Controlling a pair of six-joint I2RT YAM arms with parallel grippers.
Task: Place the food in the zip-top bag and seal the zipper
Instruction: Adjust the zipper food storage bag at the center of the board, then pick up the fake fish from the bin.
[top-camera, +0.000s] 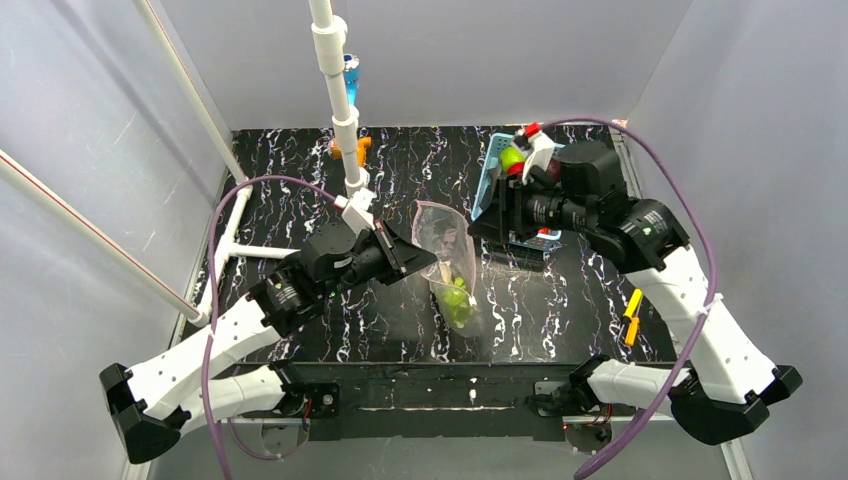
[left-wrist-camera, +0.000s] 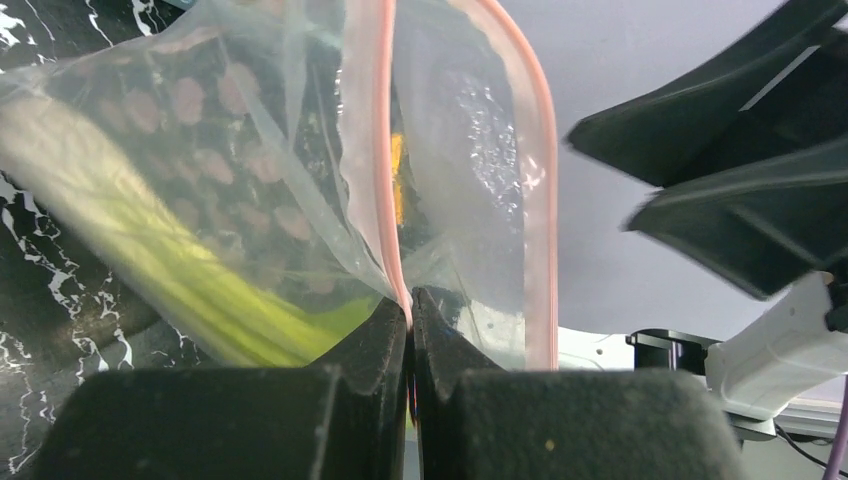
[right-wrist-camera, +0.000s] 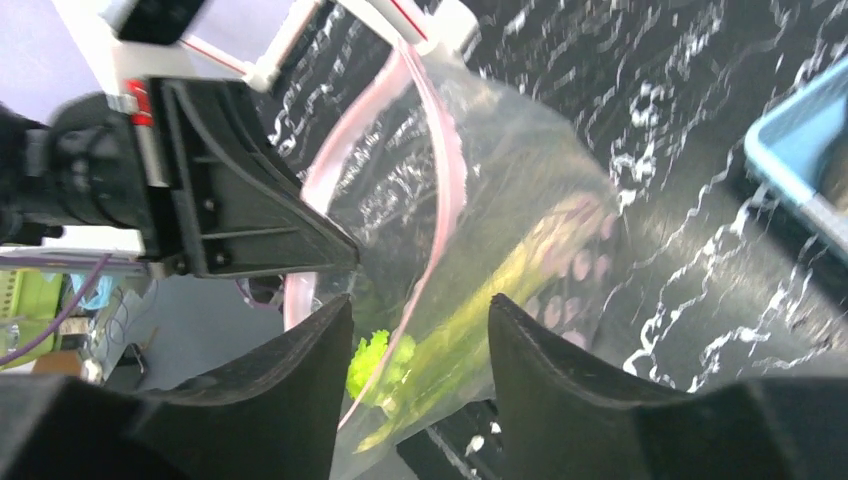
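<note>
clear dotted plastic zip-top bag (top-camera: 447, 262) sits between my left gripper (left-wrist-camera: 410, 305) and right gripper (right-wrist-camera: 420, 330); long white-green toy leek (left-wrist-camera: 150, 250) inside; light-blue slotted plastic basket (top-camera: 487, 180) behind-right of it

A black tabletop (top-camera: 300, 180) veined with white, like marble, fills the middle of the top view. Plain pale grey walls close it in: a back wall (top-camera: 450, 60), a left wall (top-camera: 70, 120) and a right wall (top-camera: 770, 120). A white pipe post (top-camera: 335, 70) rises near the table's far edge, with an orange clamp (top-camera: 352, 150) at its foot. Thinner white pipes (top-camera: 90, 235) slant across the left wall. A small blue item (top-camera: 351, 76), perhaps a bottle, sits behind the post. The light is soft and even, with faint shadows.
</note>
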